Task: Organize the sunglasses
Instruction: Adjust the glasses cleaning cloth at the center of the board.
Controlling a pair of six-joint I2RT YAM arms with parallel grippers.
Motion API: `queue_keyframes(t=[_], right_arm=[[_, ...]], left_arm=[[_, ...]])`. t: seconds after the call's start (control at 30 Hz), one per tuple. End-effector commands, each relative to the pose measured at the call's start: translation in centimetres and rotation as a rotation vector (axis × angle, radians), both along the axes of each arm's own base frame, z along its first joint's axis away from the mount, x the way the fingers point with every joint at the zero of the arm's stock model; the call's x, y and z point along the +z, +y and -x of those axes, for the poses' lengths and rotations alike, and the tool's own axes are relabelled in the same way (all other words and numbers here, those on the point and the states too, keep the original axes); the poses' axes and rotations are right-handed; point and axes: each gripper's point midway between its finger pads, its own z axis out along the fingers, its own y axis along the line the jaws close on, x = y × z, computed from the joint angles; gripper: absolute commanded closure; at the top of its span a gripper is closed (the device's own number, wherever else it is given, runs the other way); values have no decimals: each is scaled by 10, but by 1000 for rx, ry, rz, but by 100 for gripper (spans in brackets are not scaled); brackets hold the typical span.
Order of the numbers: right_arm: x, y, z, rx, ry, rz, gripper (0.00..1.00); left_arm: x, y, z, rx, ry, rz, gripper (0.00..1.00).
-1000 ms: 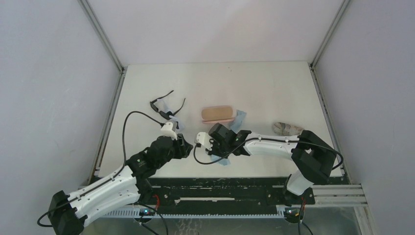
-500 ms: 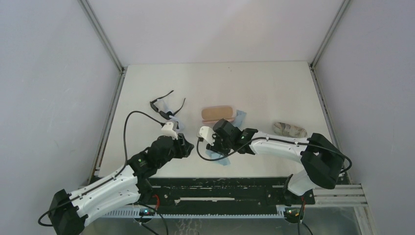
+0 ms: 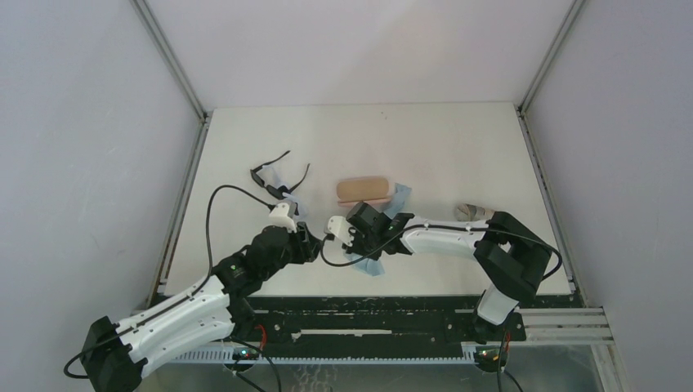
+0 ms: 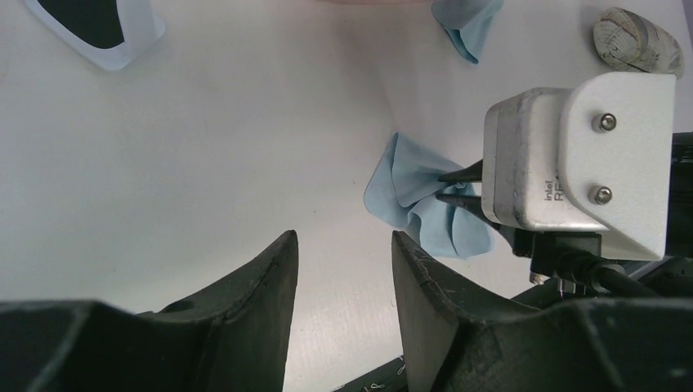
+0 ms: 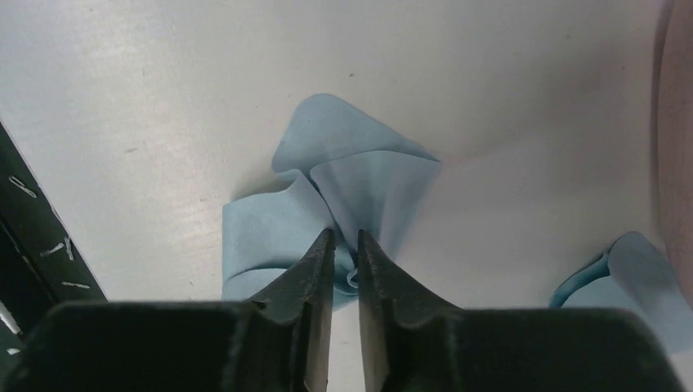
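**Right arm back down on the cloth; neither pair of sunglasses in hand**

Since the earlier frames only the right arm has shifted noticeably. Its wrist swung a little toward the far edge, then came back toward the near edge, and its elbow has drawn in from the right edge. The left arm has barely moved, and nothing on the bench has changed place.

Findings:
- The right gripper has its jaws drawn close together, pinching a raised fold of the crumpled light-blue cloth near the middle of the near edge. How firm that pinch is cannot be judged.
- The left gripper is spread, with nothing between its fingers, and sits above bare bench just left of that cloth.
- The black-framed sunglasses, dark-lensed with thin arms unfolded, lie toward the left edge and are untouched.
- The white-framed sunglasses show in the left wrist view, just ahead of that gripper and cut off by the frame.
- The pink oval case sits closed at mid-bench, with a second light-blue cloth touching its right end.

Assessment: the effort is going into the cloth, likely as preparation. Organizing the sunglasses themselves has not visibly begun.
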Motion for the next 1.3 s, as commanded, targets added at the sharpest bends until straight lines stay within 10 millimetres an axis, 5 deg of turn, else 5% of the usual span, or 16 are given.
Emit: queue_keyframes(t=[0.0,0.07,0.7,1.27], right_arm=[[18,16,-11,4,-31,-60,92],[21,17,-9,8,-24,-75,100],[72,3,17,-113,-25,-341,100],[52,-56,-59,-547,-65,-278,100]], left_arm=[[1,0,-4,11,-14,17,49],[0,1,-4,11,-12,17,49],[0,-17,-3,-47,-41,125,40],[-2,-33,-16,-89,-34,66,39]])
